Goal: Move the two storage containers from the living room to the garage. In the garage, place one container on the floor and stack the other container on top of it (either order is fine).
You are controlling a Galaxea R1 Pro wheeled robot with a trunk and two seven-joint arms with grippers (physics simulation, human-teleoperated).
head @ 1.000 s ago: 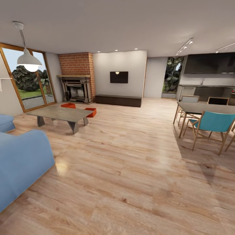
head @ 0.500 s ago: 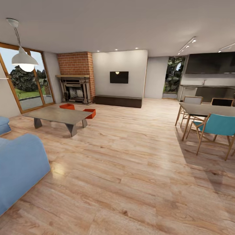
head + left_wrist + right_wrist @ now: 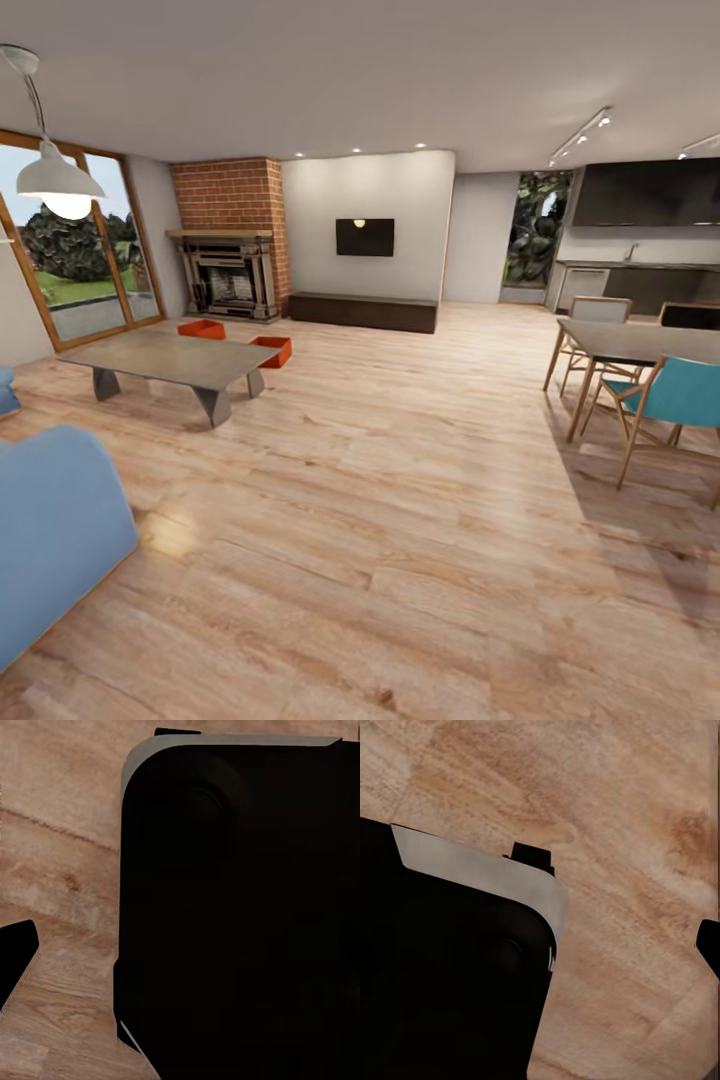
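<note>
Head view: living room with light wood-plank floor [image 3: 400, 520]. Two matching red-orange rectangular plastic bins on the planks beyond one low grey coffee table [image 3: 170, 358]: first bin [image 3: 202, 328] nearer the brick fireplace [image 3: 228, 240], second bin [image 3: 273, 349] just beside the table's far corner, the two set apart. Also counted: one blue sofa [image 3: 50, 530] at the near left, one white pendant lamp [image 3: 55, 180], one dark wall-mounted screen [image 3: 365, 237] above one long dark low cabinet [image 3: 363, 310], one dining table [image 3: 640, 342] with one teal chair [image 3: 680, 395] and at least two more chairs behind.

Wrist views: a large black body with a pale grey rim [image 3: 225, 740] over wood planks, seen from the left wrist; the same dark bulk and grey edge [image 3: 487, 874] from the right wrist. Bins and furniture seen from the head alone. Jaw state of either gripper: cannot be told.
</note>
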